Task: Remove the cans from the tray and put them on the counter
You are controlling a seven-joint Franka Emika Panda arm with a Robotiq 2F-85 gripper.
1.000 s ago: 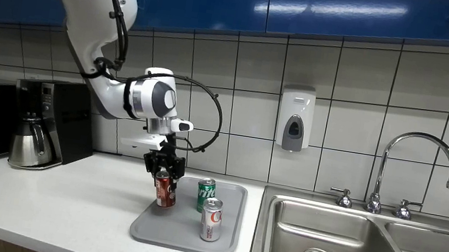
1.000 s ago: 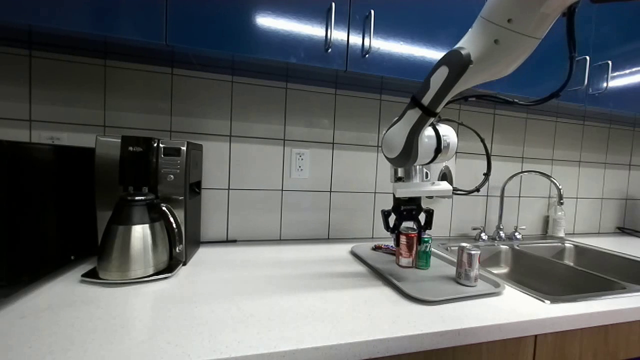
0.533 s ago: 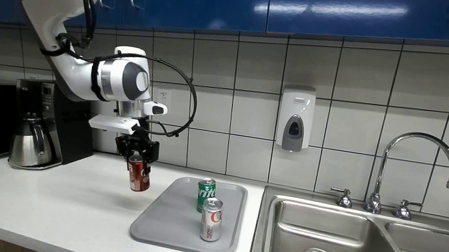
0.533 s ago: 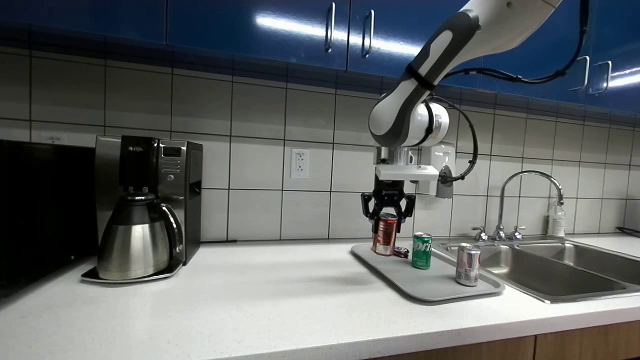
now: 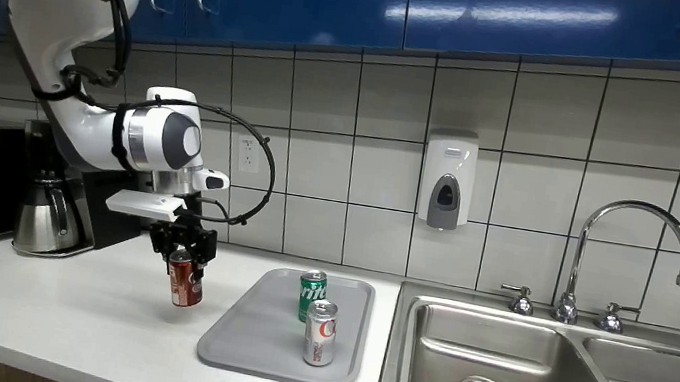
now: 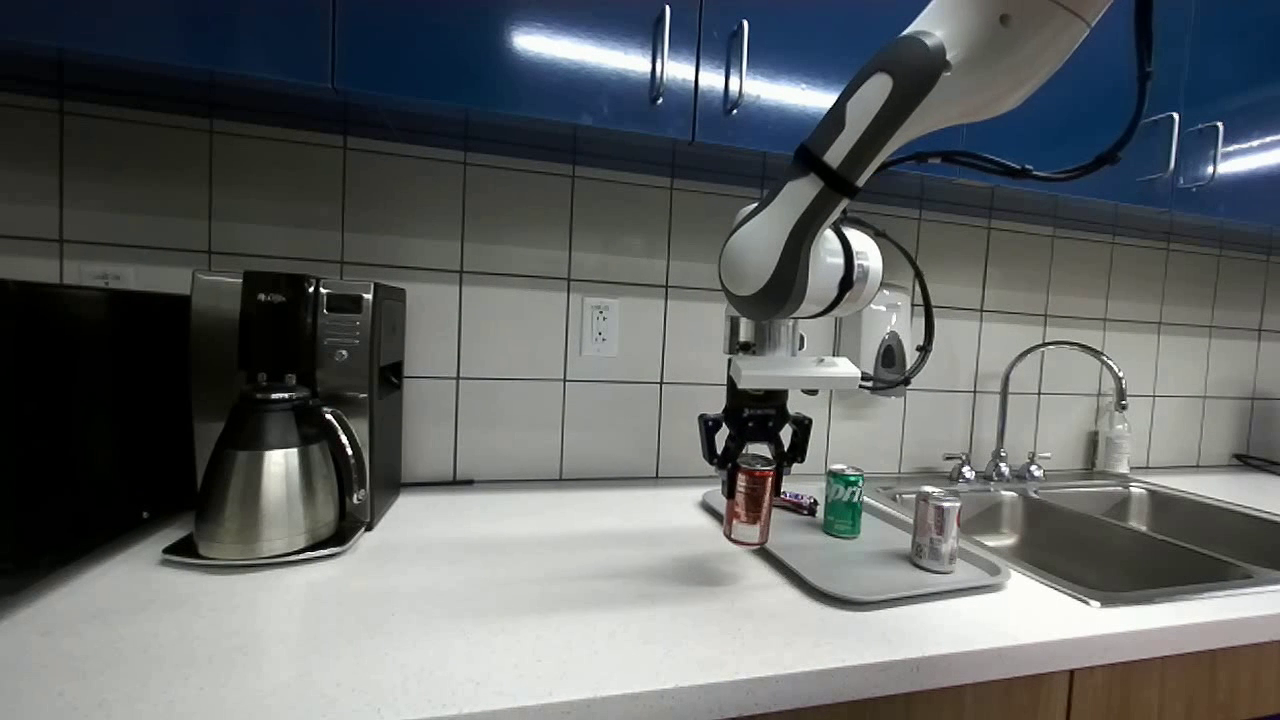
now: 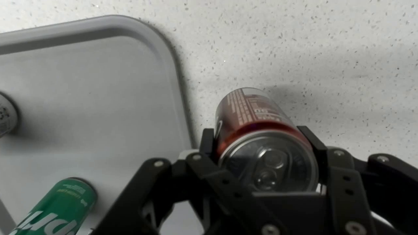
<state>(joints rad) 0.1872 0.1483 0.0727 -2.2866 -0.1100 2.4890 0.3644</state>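
My gripper [image 5: 185,268] is shut on a red can [image 5: 186,288], with a finger on each side near its top. The can hangs slightly tilted above the white counter beside the tray, its shadow apart from it; it also shows in an exterior view [image 6: 750,512] and the wrist view [image 7: 254,111]. The grey tray [image 5: 262,351] holds a green can [image 5: 311,296] and a silver can [image 5: 319,337], both upright. The green can [image 7: 62,204] and silver can [image 7: 6,117] are partly cut off in the wrist view.
A small wrapped item [image 6: 798,502] lies on the tray behind the red can. A coffee maker with a steel carafe [image 6: 268,490] stands on the counter beside a black appliance [image 6: 90,420]. The metal sink [image 5: 395,361] and faucet [image 5: 580,254] lie on the tray's other side.
The red can was at the tray's edge in my gripper. It was lifted off, carried sideways toward the coffee maker, and then lowered somewhat. The green and silver cans have not moved.
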